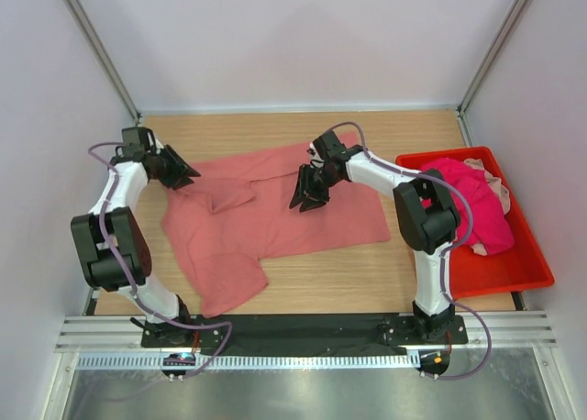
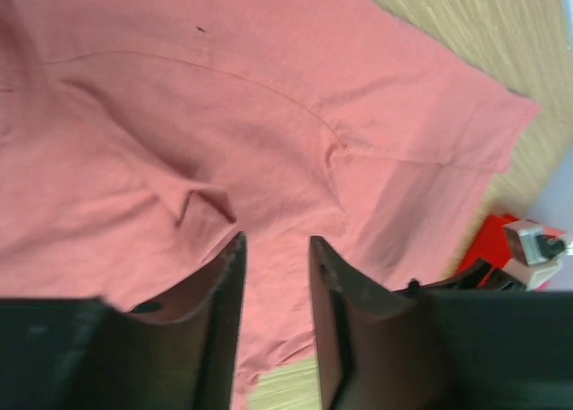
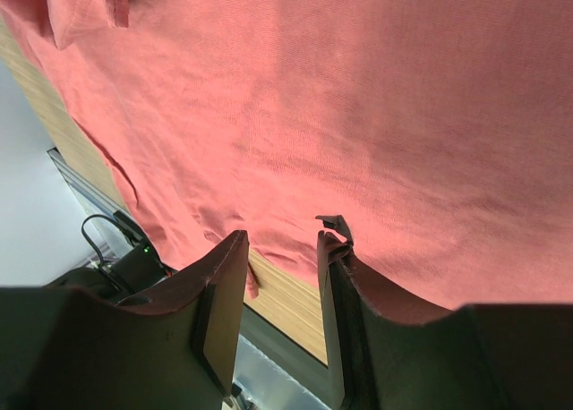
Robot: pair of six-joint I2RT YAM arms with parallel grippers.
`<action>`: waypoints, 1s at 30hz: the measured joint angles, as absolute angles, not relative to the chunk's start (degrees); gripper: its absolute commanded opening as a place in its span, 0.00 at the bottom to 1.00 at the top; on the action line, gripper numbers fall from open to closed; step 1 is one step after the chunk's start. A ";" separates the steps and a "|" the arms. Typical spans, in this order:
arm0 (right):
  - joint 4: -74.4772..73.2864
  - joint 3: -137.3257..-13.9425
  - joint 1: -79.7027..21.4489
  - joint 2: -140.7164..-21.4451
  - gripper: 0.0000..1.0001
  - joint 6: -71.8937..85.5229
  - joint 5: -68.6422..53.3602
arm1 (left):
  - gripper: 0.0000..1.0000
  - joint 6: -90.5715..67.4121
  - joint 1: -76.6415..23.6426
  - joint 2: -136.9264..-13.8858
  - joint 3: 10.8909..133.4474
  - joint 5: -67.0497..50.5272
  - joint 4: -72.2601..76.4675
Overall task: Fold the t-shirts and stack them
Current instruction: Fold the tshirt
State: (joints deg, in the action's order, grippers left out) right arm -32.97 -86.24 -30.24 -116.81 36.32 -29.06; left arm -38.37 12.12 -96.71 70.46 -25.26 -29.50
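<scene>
One t-shirt, left end effector at edge, right end effector mid-cloth

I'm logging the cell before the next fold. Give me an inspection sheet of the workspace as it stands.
Surface: wooden table.
Job's things: salmon t-shirt spread out, with a rumpled fold toward its left side; magenta t-shirt and pale pink shirt heaped in the red bin at the right.
Clutter: nothing seen.
Grippers: left gripper open at the salmon t-shirt's far-left corner; right gripper open over its middle.
Cables: a lilac cable loops along each arm.
Surroundings: white walls; metal rail at the near edge.
</scene>
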 measured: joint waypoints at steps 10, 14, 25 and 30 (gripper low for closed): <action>-32.71 -85.84 -30.24 -116.81 0.43 36.34 -29.15 | 0.21 -26.87 11.94 -96.31 69.91 -17.56 -37.91; -32.73 -85.54 -30.24 -116.81 0.43 36.34 -29.17 | 0.22 -24.97 10.90 -101.84 71.55 -17.76 -39.35; -32.75 -85.25 -30.24 -116.73 0.43 36.32 -29.17 | 0.27 -24.67 8.75 -108.88 75.00 -19.07 -39.70; -32.75 -85.25 -30.24 -116.73 0.43 36.32 -29.17 | 0.32 -24.97 8.73 -109.84 76.23 -20.18 -39.35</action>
